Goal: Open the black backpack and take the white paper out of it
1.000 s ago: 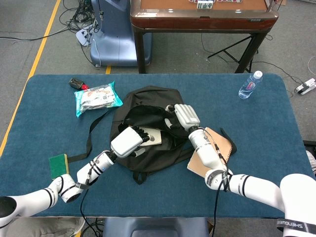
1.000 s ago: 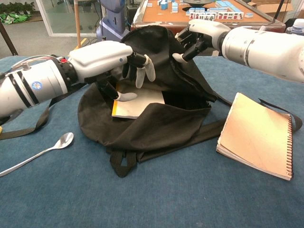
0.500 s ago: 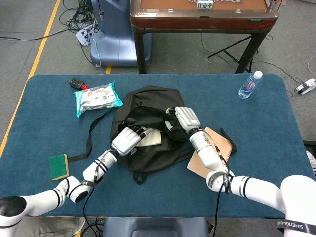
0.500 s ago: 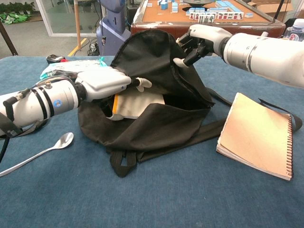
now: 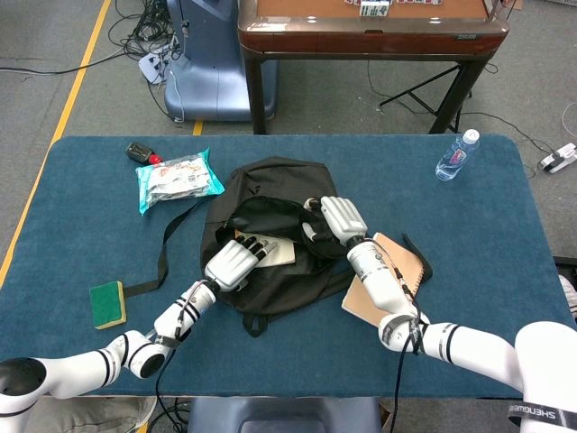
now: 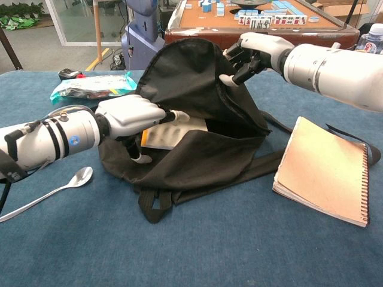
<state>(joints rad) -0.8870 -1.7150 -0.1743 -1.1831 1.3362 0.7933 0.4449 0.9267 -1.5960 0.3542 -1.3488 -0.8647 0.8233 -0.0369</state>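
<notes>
Backpack [image 6: 197, 155] flap is pinched up by right hand [image 6: 248, 51]; left hand [image 6: 134, 113] fingers, spread, are laid on white paper [image 6: 170, 133]. Next: paper to be pinched.

This looks like a robotics lab or test hall. A desk covered in dark blue felt [image 5: 505, 271] stands on grey carpet floor marked with a yellow tape line [image 5: 77, 77]. Loose black cables and a white power strip [image 5: 149, 65] lie on the floor beside a blue-grey machine base [image 5: 209, 63]. Behind the desk stands a brown wooden mahjong table [image 5: 370, 32] carrying small tiles [image 6: 263, 15], with a black tripod stand [image 5: 433, 90] underneath.
</notes>
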